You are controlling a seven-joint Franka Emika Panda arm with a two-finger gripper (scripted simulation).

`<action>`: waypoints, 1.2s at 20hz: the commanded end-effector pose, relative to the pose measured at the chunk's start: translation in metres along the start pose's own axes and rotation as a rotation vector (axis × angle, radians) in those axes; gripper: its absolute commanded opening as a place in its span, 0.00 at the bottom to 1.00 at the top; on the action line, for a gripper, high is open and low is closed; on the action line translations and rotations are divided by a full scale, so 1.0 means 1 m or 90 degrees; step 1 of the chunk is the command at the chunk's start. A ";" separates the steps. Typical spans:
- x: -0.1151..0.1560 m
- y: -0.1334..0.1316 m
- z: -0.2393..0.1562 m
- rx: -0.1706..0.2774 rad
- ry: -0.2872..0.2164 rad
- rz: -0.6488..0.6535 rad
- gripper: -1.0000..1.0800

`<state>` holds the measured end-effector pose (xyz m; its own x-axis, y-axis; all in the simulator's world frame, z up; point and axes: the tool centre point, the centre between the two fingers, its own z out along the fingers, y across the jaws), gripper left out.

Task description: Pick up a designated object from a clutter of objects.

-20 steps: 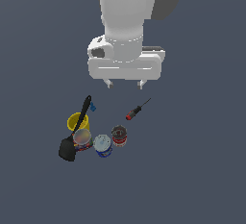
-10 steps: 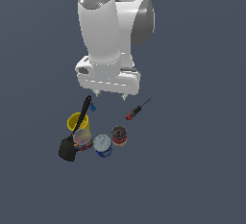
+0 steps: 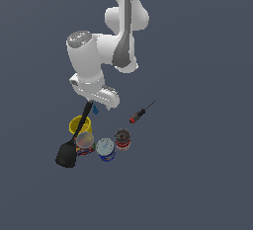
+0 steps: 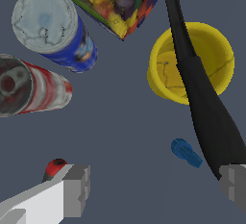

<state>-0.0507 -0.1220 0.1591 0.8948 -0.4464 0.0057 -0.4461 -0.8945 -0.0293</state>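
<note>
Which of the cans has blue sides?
The blue-sided can with the pale top, beside the multicoloured cube; the neighbouring can is red and white.

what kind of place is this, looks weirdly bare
Most likely a simulated test scene, not a real room: a flat, featureless grey floor, a smooth white robot arm, and a small clutter of a yellow plastic cup, a blue-sided round can and a multicoloured cube.

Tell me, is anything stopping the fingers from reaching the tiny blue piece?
Nothing lies on the tiny blue piece, which sits between the two open fingers. But the black spatula handle runs right beside it, close to one finger, so it could get bumped.
</note>
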 end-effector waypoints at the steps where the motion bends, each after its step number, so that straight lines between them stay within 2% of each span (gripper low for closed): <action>1: -0.007 0.022 0.019 -0.004 0.000 0.036 0.96; 6: -0.022 0.054 0.045 -0.012 -0.001 0.088 0.96; 11: -0.032 0.073 0.060 -0.017 -0.002 0.119 0.96; 24: -0.035 0.079 0.076 -0.019 -0.001 0.128 0.96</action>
<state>-0.1155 -0.1746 0.0852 0.7878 -0.6159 0.0013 -0.6159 -0.7878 -0.0008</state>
